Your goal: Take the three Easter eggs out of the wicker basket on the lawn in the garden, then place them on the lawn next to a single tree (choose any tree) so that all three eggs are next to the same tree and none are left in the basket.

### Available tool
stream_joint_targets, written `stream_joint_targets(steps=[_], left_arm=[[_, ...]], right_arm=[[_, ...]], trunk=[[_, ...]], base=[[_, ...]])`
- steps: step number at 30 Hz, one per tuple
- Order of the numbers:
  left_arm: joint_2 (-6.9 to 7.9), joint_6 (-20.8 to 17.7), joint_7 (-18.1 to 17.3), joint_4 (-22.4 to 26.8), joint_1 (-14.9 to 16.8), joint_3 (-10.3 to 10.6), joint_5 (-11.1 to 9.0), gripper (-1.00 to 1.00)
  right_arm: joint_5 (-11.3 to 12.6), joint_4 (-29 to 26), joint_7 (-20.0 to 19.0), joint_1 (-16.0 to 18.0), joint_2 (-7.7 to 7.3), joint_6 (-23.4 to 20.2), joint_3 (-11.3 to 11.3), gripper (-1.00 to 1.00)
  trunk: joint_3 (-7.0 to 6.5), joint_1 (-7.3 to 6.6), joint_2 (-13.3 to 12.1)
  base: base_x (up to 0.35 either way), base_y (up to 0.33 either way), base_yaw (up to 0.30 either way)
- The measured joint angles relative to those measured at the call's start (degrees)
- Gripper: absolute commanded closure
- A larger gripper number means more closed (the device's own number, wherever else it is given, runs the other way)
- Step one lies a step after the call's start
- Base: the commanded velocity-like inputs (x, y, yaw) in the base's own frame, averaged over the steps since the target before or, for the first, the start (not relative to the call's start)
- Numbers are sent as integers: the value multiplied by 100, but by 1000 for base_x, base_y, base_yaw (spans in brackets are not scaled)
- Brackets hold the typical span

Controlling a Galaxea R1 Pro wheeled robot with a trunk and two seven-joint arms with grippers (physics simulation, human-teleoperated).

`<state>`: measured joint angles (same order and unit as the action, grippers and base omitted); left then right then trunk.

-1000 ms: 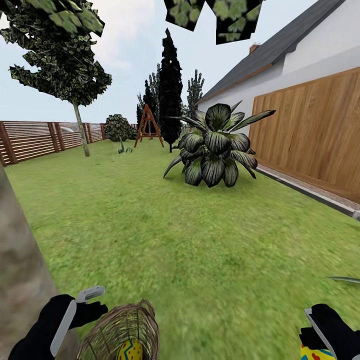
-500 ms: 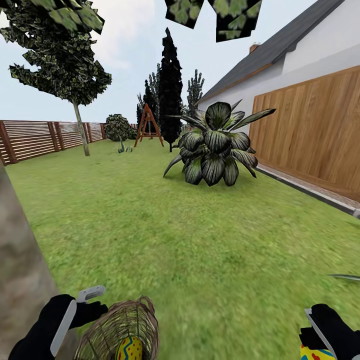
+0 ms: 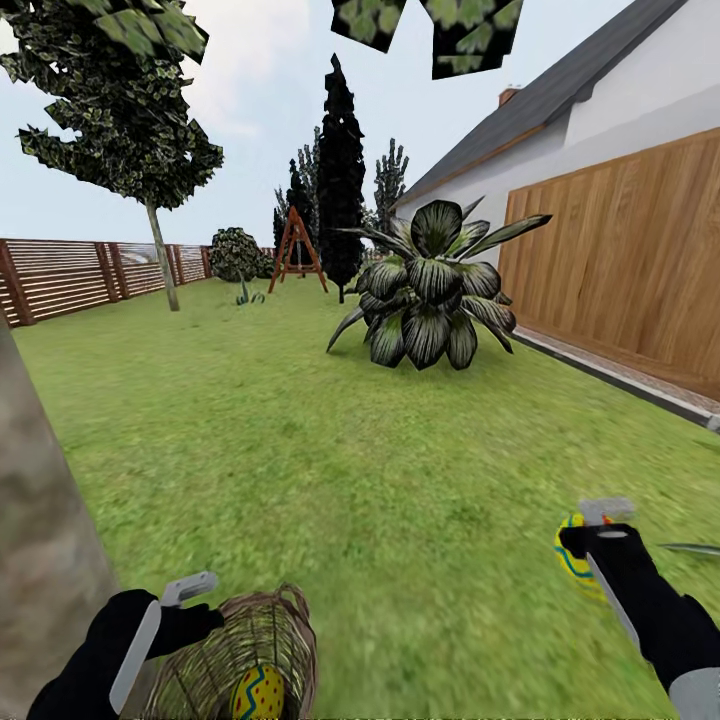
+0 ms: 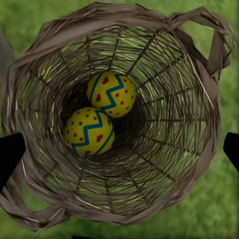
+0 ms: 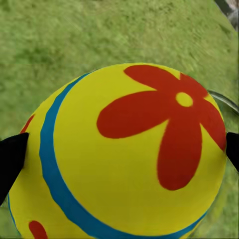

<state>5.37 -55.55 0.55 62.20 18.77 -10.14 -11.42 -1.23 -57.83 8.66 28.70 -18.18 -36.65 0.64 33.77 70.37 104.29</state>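
Head view: right gripper (image 3: 583, 520) clamped on an Easter egg (image 3: 571, 556) above the lawn (image 3: 330, 470), wicker basket (image 3: 245, 660) beside the tree (image 3: 40, 540), broad-leaved shrub (image 3: 430, 290) ahead, left wrist view: left gripper (image 4: 119, 149) spread wide astride the basket holding two eggs (image 4: 110, 93), right wrist view: flower-painted egg (image 5: 124, 154) between the fingers (image 5: 11, 157).

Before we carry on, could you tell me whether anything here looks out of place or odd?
Nothing stands out: two Easter eggs lie inside the wicker basket, and the right gripper holds the third egg above the lawn.
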Motion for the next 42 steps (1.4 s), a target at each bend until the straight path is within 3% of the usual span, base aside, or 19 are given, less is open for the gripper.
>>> stream_joint_targets(steps=[3, 4, 6, 7, 9, 11, 15, 23, 28, 31, 36, 42], left_arm=[[-8, 0, 0, -4, 0, -2, 7, -100], [-7, 0, 1, -7, 0, -2, 8, -100], [-8, 0, 1, -10, 0, -2, 7, -100], [-16, 0, 0, -18, 0, -2, 7, -100], [-23, 0, 1, -25, 0, -7, 8, -100], [-19, 0, 1, -21, 0, -8, 5, -100], [-26, 0, 5, -28, 0, -9, 8, -100], [-53, 1, 5, -29, 0, -20, -14, -100], [-62, 0, 7, -29, 0, -9, -1, -100], [-62, 1, 8, -32, 0, -9, 0, -100], [-62, 4, 8, -31, 0, -8, 0, -100], [-62, 8, 8, -32, 0, -3, 0, -100]], right_arm=[[732, -27, 108, 23, 13, 1115, 6, 100], [881, 201, 363, 25, 25, 1466, 33, 100], [855, 167, 1057, 26, 72, 1622, 94, 100], [880, 49, 1045, 27, 91, 1691, 103, 100], [810, -39, 377, 20, 102, 2058, 119, 100], [801, -21, -15, 18, 97, 2236, 120, 100], [812, -4, -278, 18, 76, 2306, 96, 100], [771, 437, -253, 258, -20, 2201, 39, 100], [759, 499, -296, 273, -1, 2743, 88, 100], [764, 534, -300, 273, 8, 2759, 90, 100], [763, 542, -339, 272, 56, 2481, 486, 100], [775, 586, -342, 272, 142, 2509, 575, 100]], trunk=[[54, 66, 120], [72, 88, 160], [108, 132, 241], [126, 154, 281], [162, 198, 361], [198, 242, 441], [270, 330, 602], [413, 505, 923], [503, 615, 1123], [557, 681, 1243], [647, 791, 1444], [754, 923, 1685]], base=[[0, 0, 0], [0, 0, 0], [0, 0, 0], [0, 0, 0], [0, 0, 0], [0, 0, 0], [0, 0, 0], [0, 0, 0], [0, 0, 0], [0, 0, 0], [0, 0, 0], [0, 0, 0]])
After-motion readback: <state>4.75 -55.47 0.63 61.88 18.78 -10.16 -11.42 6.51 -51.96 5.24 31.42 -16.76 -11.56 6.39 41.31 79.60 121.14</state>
